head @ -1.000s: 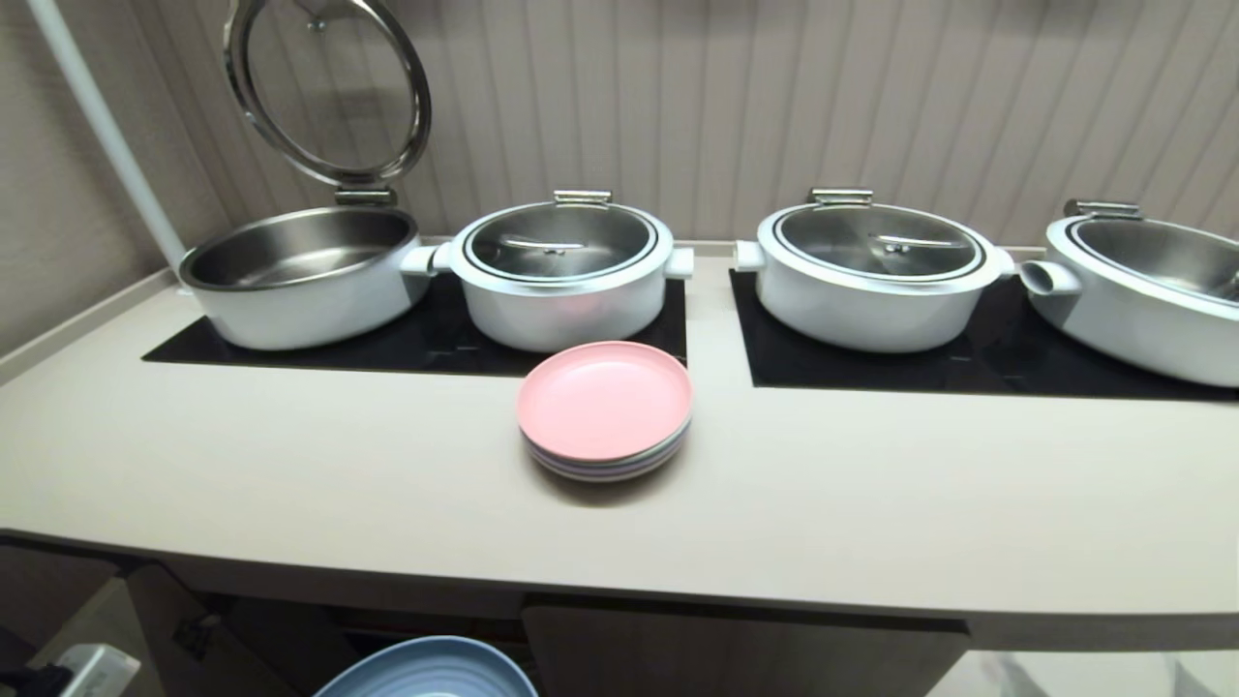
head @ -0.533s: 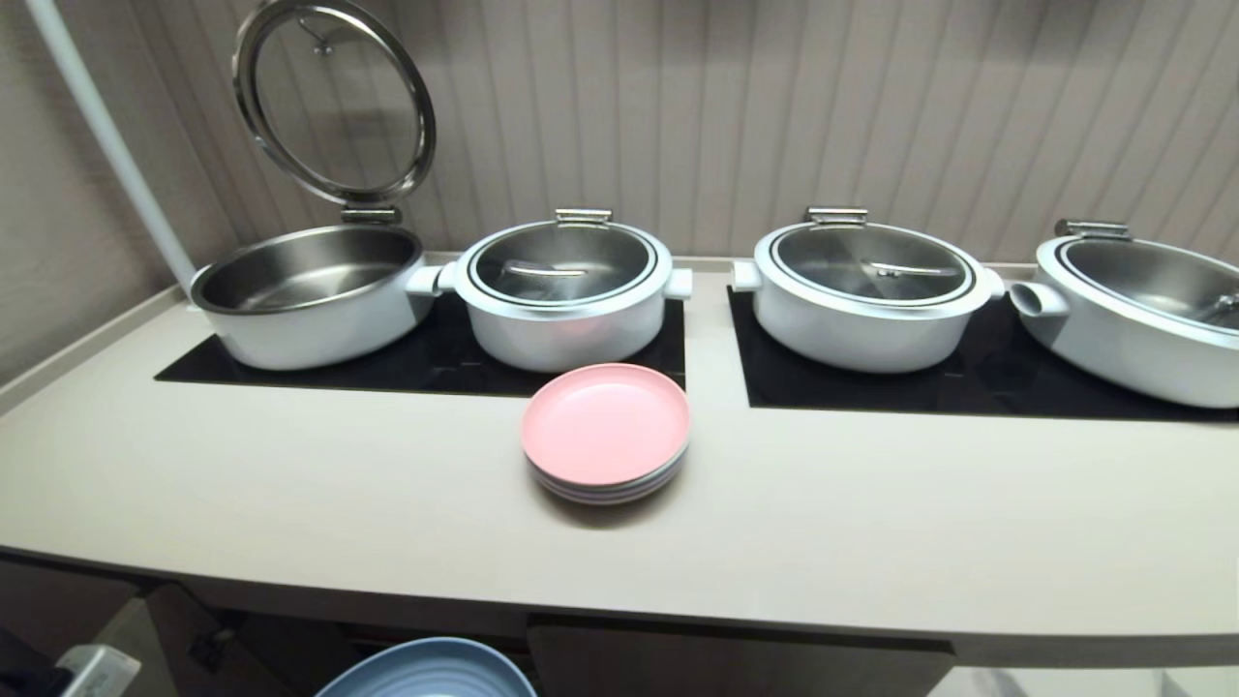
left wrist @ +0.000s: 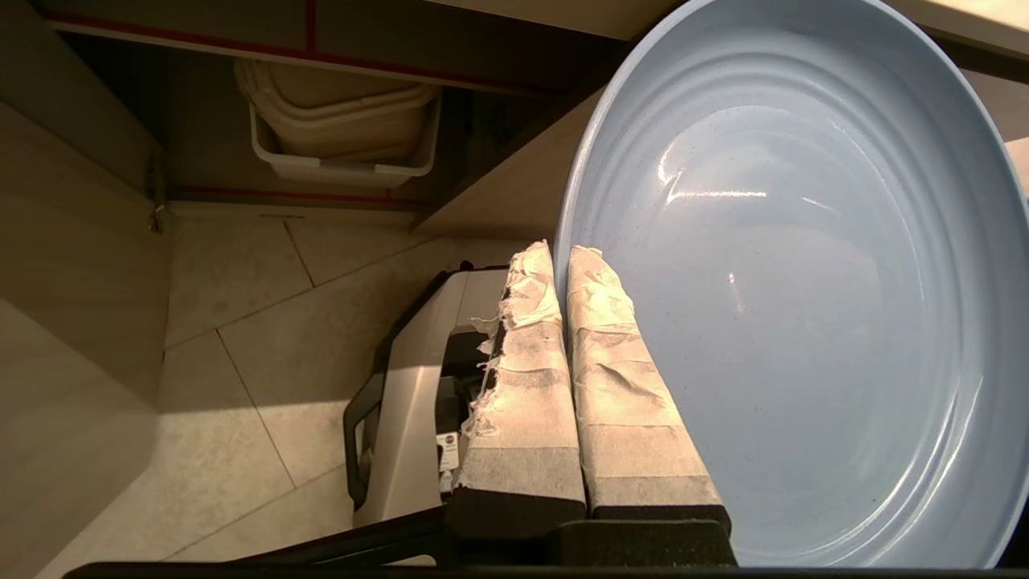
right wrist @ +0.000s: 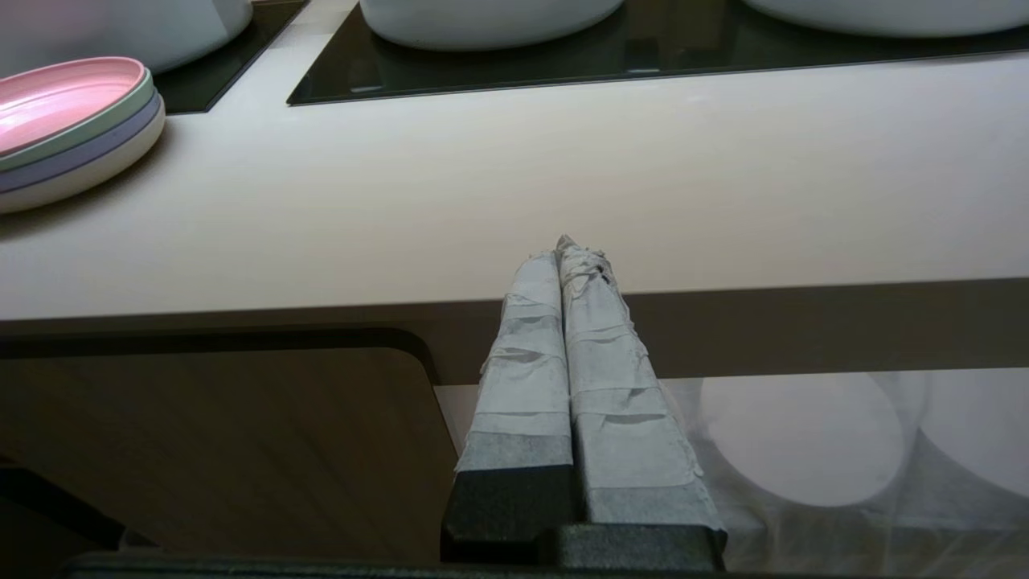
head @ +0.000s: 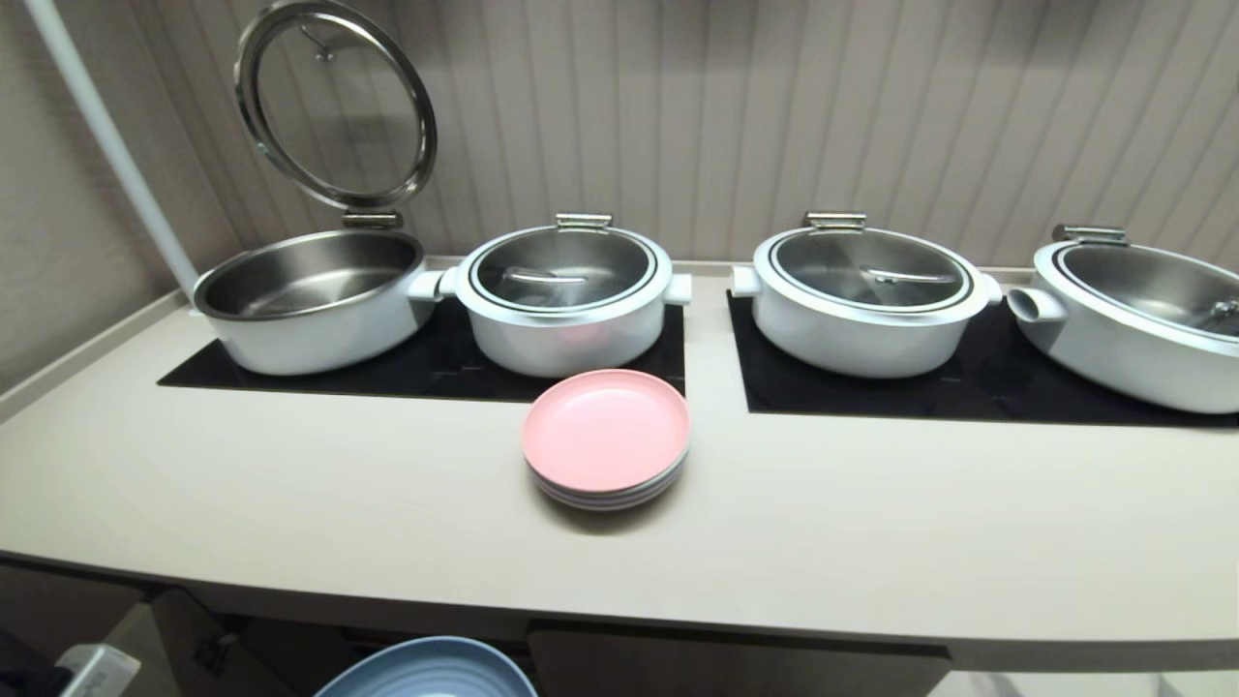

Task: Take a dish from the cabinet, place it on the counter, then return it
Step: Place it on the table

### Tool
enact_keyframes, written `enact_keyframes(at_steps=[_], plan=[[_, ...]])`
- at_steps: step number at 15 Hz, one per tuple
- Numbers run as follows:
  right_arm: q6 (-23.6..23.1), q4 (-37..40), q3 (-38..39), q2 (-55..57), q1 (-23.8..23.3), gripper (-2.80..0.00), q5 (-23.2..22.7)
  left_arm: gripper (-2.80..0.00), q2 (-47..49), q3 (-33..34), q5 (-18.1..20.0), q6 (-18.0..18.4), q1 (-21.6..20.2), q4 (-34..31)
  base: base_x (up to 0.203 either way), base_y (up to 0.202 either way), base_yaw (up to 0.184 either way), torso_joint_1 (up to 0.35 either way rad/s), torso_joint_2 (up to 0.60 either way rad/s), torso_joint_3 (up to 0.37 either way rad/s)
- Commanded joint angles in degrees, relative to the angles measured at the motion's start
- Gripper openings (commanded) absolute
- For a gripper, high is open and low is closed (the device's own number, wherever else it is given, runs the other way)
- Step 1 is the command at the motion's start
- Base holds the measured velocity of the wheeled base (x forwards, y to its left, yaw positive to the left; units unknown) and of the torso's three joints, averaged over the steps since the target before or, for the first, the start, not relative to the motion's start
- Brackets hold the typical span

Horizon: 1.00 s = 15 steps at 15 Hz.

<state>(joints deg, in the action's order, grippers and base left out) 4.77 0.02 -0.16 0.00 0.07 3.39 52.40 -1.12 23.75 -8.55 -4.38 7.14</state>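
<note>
The light-blue dish (left wrist: pixel 804 322) hangs tilted below the counter's front edge, with my left gripper (left wrist: pixel 560 257) shut on its rim. Only the dish's upper part (head: pixel 426 670) shows at the bottom of the head view, in front of the cabinet (head: pixel 736 663). The cabinet's left side is open, and its red-edged shelf (left wrist: pixel 241 48) is visible. The cream counter (head: pixel 290 503) lies above. My right gripper (right wrist: pixel 567 245) is shut on nothing and is level with the counter's front edge (right wrist: pixel 643 185), beside a closed cabinet door (right wrist: pixel 217 450).
A pink-topped stack of pastel plates (head: pixel 606 436) sits mid-counter, in front of the black cooktop panels (head: pixel 436 363). Several white pots stand on the panels, the leftmost (head: pixel 310 290) with its lid raised. A white bin (left wrist: pixel 346 129) sits inside the cabinet. My base (left wrist: pixel 402 418) stands on the tiled floor.
The whole head view has slid down a little, so the camera has moved, not the objects. The dish stays at the picture's lower edge in the left gripper.
</note>
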Motion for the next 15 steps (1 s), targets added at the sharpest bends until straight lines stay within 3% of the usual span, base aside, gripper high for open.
enact_keyframes(at_steps=[1, 5, 9, 15], plan=[[0.07, -0.02, 0.07, 0.0, 0.01, -2.8, 0.04, -2.8, 0.08, -0.1, 0.07, -0.07, -0.02, 0.06, 0.0, 0.0, 0.0, 0.0, 0.0, 0.0], [0.07, -0.02, 0.01, 0.0, 0.01, -2.8, 0.04, -2.8, 0.21, -2.05, 0.21, -0.38, -0.04, 0.15, 0.0, 0.0, 0.0, 0.0, 0.0, 0.0], [0.07, -0.02, 0.04, 0.0, 0.01, -2.8, 0.04, -2.8, 5.43, -8.36, -0.31, -1.11, -0.97, 0.14, 0.0, 0.0, 0.0, 0.0, 0.0, 0.0], [0.07, -0.02, -0.01, 0.0, 0.01, -2.8, 0.04, -2.8, 11.92, -17.51, -0.7, -9.39, -1.68, 0.37, 0.0, 0.0, 0.0, 0.0, 0.0, 0.0]])
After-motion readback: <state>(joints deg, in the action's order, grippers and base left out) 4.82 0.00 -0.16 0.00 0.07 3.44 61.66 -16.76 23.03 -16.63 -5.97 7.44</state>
